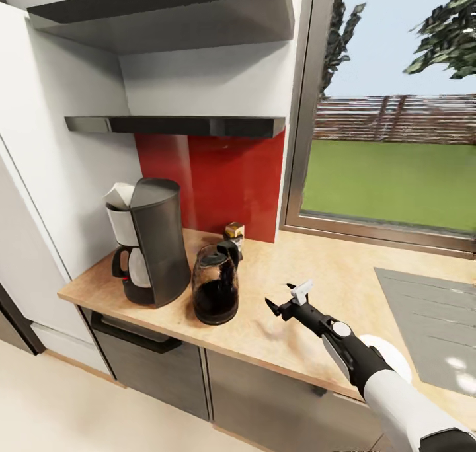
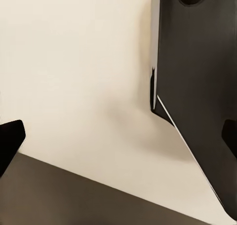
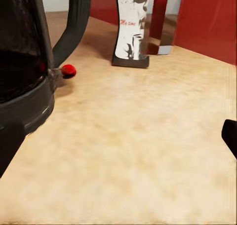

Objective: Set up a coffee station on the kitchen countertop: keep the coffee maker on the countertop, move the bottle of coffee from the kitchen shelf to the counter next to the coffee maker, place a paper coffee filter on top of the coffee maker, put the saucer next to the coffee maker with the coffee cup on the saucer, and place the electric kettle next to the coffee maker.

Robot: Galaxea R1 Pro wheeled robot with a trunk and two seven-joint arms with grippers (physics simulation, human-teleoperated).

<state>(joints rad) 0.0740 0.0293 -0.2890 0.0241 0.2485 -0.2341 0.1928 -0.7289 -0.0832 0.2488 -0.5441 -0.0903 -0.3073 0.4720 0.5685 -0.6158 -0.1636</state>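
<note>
Your right gripper (image 1: 289, 298) hovers low over the countertop (image 1: 317, 336) with its fingers spread and nothing between them, a white saucer (image 1: 390, 358) lying by your forearm near the front edge; your left gripper (image 2: 118, 136) looks open and empty over pale floor. Just beyond the right gripper stands the electric kettle (image 1: 215, 287), dark about halfway up, beside the coffee maker (image 1: 151, 242) with the paper coffee filter (image 1: 119, 194) on top. Farthest back, the bottle of coffee (image 1: 234, 234) stands against the red backsplash (image 1: 218, 174) under the bare kitchen shelf (image 1: 178, 124), with open counter stretching right toward the window (image 1: 390, 135).

The bottle of coffee (image 3: 132, 30) bears red script, seemingly "My time", on its label.
</note>
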